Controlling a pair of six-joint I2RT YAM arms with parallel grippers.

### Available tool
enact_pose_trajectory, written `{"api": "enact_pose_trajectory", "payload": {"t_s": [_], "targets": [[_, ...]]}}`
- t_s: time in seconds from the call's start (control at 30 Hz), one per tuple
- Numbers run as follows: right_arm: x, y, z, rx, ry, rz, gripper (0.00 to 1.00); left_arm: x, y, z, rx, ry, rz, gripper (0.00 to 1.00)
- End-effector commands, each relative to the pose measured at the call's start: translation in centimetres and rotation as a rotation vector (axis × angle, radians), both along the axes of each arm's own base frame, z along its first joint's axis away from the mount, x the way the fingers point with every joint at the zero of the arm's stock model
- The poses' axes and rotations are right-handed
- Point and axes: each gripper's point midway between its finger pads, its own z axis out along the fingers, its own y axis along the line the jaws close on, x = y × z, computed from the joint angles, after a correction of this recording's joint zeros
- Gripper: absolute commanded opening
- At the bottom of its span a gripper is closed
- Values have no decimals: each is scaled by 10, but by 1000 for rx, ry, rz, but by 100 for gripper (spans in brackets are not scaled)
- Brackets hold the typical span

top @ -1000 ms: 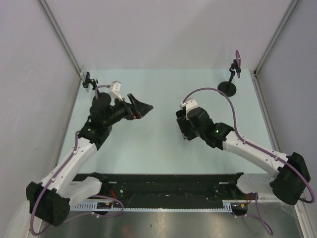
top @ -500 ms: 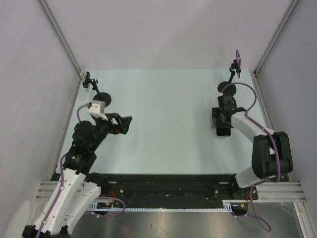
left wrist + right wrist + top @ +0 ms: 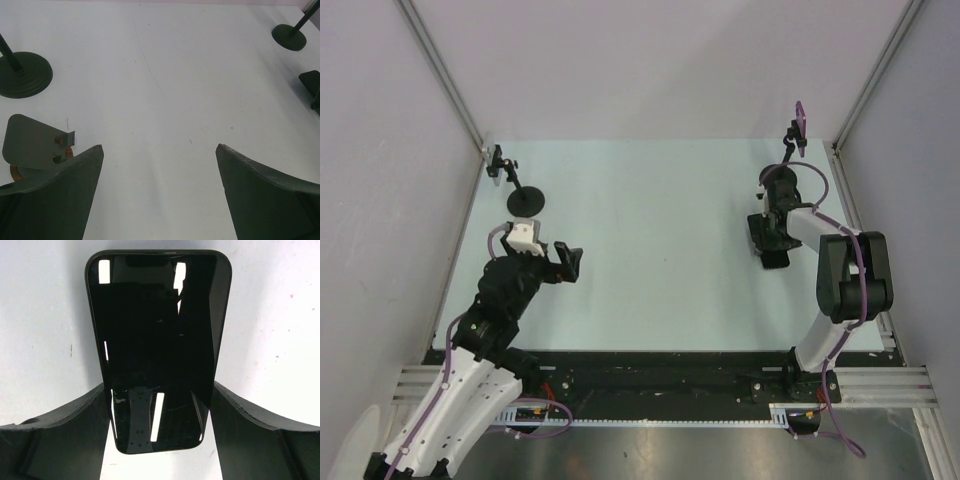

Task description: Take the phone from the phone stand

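The phone (image 3: 157, 340), black with its glossy screen up, sits between my right gripper's fingers (image 3: 60, 435), which press on both long edges low over the table. In the top view my right gripper (image 3: 768, 240) is at the right side of the table and covers most of the phone. Just behind it rises a black stand (image 3: 790, 140) with a round base and a purple piece on top; it also shows in the left wrist view (image 3: 289, 37). My left gripper (image 3: 568, 262) is open and empty over bare table (image 3: 159, 147), at the left side.
A second black round-base stand (image 3: 525, 200) with a clip stands at the back left, also in the left wrist view (image 3: 25, 75). A flat grey piece with an orange ring (image 3: 30, 142) lies beside my left finger. Grey walls close the sides and back.
My right arm swung from the table's middle to the right back, by the stand. My left arm drew back toward the near left and its gripper turned.
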Motion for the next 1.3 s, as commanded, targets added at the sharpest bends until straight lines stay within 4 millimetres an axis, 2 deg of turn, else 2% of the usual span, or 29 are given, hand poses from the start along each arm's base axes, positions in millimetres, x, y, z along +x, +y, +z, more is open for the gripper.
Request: {"api": "enact_pose_trajectory", "payload": {"t_s": [0.0, 0.07, 0.13, 0.17, 0.23, 0.27, 0.53, 0.7, 0.73, 0.8, 0.9, 0.93, 1.0, 1.03, 1.13, 1.17, 1.23, 1.27], "targets": [[-9, -5, -26, 83, 84, 5, 46, 4, 5, 6, -4, -30, 39, 100], [-12, -5, -31, 118, 98, -20, 55, 4, 6, 4, 0, -25, 45, 100], [-14, -2, -35, 133, 119, -33, 57, 5, 7, 4, 2, -23, 50, 100], [-14, -12, -37, 135, 125, -76, 60, 5, 7, 3, 1, -21, 50, 100], [-14, -16, -38, 119, 133, -91, 64, 6, 7, 3, 3, -18, 53, 100], [-16, -19, -40, 102, 142, -100, 69, 6, 7, 2, 4, -15, 53, 100], [-12, -23, -35, 77, 115, -164, 92, 8, 7, -1, 13, 1, 58, 100], [-9, -24, -26, 59, 80, -187, 97, 10, 7, -4, 17, 9, 59, 100], [-5, -14, -16, 38, 52, -160, 100, 10, 7, -5, 19, 15, 61, 100], [-1, -12, -2, 26, 7, -167, 100, 12, 7, -6, 21, 22, 66, 100], [6, -10, 33, 20, -102, -213, 100, 14, 10, -12, 22, 44, 90, 100], [7, -9, 53, 31, -157, -221, 100, 15, 12, -11, 11, 51, 110, 100], [7, -5, 69, 57, -201, -235, 100, 17, 17, -18, 12, 82, 144, 100], [7, 0, 86, 78, -245, -226, 100, 19, 26, -18, -4, 92, 209, 100], [3, 22, 107, 106, -299, -182, 100, 22, 44, -31, -31, 154, 323, 100], [1, 37, 120, 119, -334, -143, 100, 24, 49, -35, -38, 173, 357, 100], [-2, 55, 131, 132, -363, -94, 100, 25, 65, -41, -77, 204, 442, 100], [-5, 63, 143, 147, -396, -74, 100, 26, 71, -45, -80, 220, 471, 100]]}}
